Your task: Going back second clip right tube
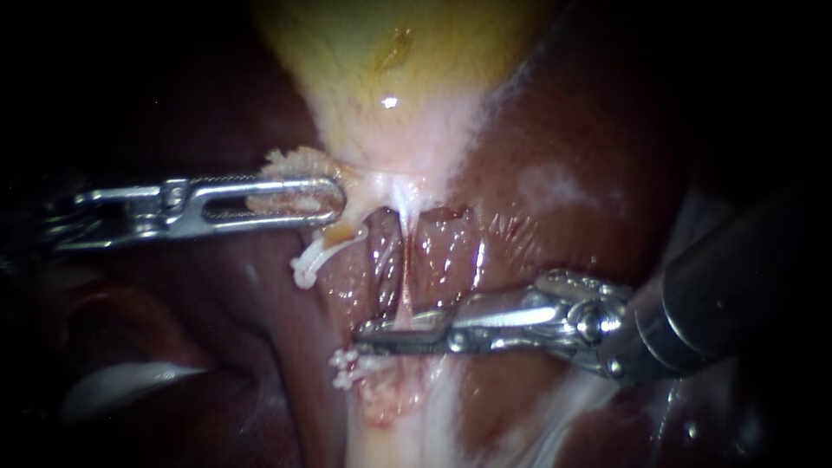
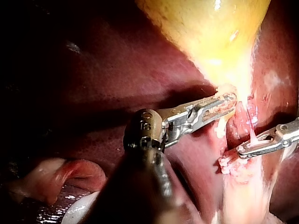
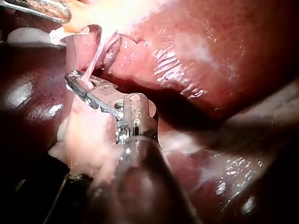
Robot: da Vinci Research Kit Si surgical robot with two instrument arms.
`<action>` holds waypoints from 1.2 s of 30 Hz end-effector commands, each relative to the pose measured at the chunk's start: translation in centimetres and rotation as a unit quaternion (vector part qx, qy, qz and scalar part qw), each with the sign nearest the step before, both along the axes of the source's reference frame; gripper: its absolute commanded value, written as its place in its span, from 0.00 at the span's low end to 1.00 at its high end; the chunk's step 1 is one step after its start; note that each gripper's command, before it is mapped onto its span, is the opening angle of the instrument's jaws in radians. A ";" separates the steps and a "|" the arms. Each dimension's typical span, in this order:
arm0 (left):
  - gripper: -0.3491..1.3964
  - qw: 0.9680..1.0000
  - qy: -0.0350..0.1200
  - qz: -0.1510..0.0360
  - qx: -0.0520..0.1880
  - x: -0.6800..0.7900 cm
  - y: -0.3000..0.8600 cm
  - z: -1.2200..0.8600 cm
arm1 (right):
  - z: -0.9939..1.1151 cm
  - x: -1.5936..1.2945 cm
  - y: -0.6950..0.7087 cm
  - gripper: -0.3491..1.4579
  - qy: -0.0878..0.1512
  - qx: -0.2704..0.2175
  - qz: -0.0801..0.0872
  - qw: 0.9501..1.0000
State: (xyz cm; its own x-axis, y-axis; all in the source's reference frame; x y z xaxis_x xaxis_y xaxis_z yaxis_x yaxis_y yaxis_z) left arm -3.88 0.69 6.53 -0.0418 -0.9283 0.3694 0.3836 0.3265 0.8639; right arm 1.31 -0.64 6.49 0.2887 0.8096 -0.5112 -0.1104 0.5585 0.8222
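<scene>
Lower right of frame: our right instrument has its tip at the thin right tube, with a white clip just below. We judge the withdrawal is due, straight out and without snagging. Upper left: our left instrument clamps the ragged edge of the gallbladder.

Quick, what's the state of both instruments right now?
Left instrument: shut on gallbladder tissue at its lower end.
Right instrument: cannot tell; its tip is at the thin tube.
</scene>
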 end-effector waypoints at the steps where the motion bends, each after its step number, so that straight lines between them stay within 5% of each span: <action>1: 0.00 1.000 0.000 0.000 0.000 0.00 0.00 0.00 | 0.03 0.01 -0.01 0.38 0.007 -0.017 -0.004 1.000; 6: 0.00 1.000 0.000 0.000 0.000 0.00 0.00 0.01 | 0.05 0.08 -0.01 0.47 0.014 -0.051 -0.010 0.999; 15: 0.00 1.000 0.000 0.000 0.000 0.00 -0.01 0.02 | 0.08 0.05 -0.04 0.47 0.023 -0.085 -0.021 0.996; 36: 0.00 1.000 0.000 0.000 -0.001 0.00 -0.02 0.02 | 0.14 -0.08 -0.17 0.47 0.076 -0.089 -0.064 0.991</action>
